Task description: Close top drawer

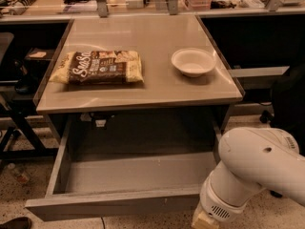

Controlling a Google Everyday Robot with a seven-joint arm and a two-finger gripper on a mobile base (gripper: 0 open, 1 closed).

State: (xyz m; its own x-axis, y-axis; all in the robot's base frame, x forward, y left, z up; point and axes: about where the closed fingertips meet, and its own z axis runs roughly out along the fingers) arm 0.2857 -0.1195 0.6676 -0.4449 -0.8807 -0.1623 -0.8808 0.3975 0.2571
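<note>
Top drawer gapes wide open under the table at 6 o'clock, front panel thrust out; arm hunched at 5 o'clock puts the gripper low beside that panel's right end, likely for a push; whether it's clenched or released I cannot tell.

I see the top drawer pulled far out from under the surface. It is a wide, deep grey box. Its flat, handle-less front panel faces me, carries small pale scuffs, and sits low on the left. My gripper is in view, near the lower edge by the drawer's right front corner.
</note>
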